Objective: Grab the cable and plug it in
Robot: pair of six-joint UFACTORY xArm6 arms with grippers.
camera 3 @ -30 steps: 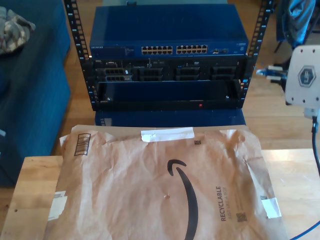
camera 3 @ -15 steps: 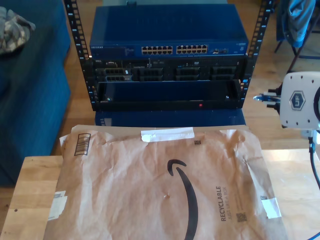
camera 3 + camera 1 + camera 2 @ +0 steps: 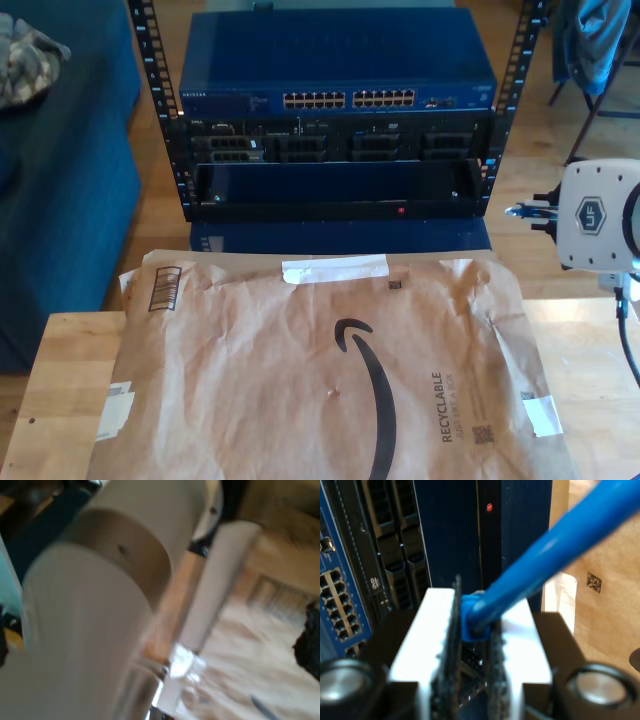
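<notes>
In the second wrist view the bright-blue cable (image 3: pixel 560 540) runs down into my second gripper (image 3: pixel 472 645), which is shut on the cable's end between its toothed fingers (image 3: pixel 451 645). Beyond it stands the rack, with the blue switch's rows of ports (image 3: pixel 337 605) off to one side. My second gripper (image 3: pixel 528 212) hangs at the exterior view's right, level with the rack's lower black unit, fingertips pointing towards the rack. The switch (image 3: pixel 340 85) with its port row (image 3: pixel 350 99) sits at the rack's top. The first wrist view is blurred, with white arm parts (image 3: pixel 100 605) over a wooden floor.
A large brown paper mailer (image 3: pixel 330 380) covers most of the wooden table (image 3: pixel 60 370) in front of the rack. A round red badge is on the lower black unit. A dark blue sofa (image 3: pixel 60 200) stands at the exterior view's left.
My second gripper has moved down with the cable, from level with the switch to level with the lower black unit, drifting slightly towards the exterior view's left.
</notes>
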